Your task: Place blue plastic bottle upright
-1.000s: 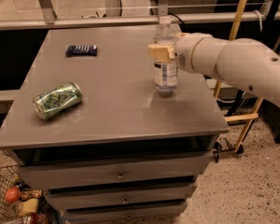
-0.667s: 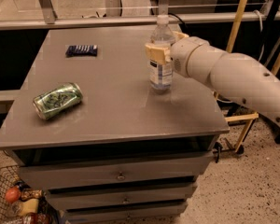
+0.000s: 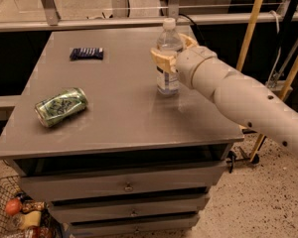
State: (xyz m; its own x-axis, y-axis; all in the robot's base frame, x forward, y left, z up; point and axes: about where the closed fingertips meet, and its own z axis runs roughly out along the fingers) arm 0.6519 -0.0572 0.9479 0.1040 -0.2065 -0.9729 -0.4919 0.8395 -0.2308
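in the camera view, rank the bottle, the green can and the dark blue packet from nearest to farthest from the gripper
1. blue plastic bottle: upright at the table's back right, held in the gripper.
2. dark blue packet: flat at the back left.
3. green can: on its side at the front left.

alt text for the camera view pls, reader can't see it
The gripper clasps the blue plastic bottle, which stands upright on the right side of a grey table. A green can lies on its side at the front left; a dark blue packet lies flat at the back left.
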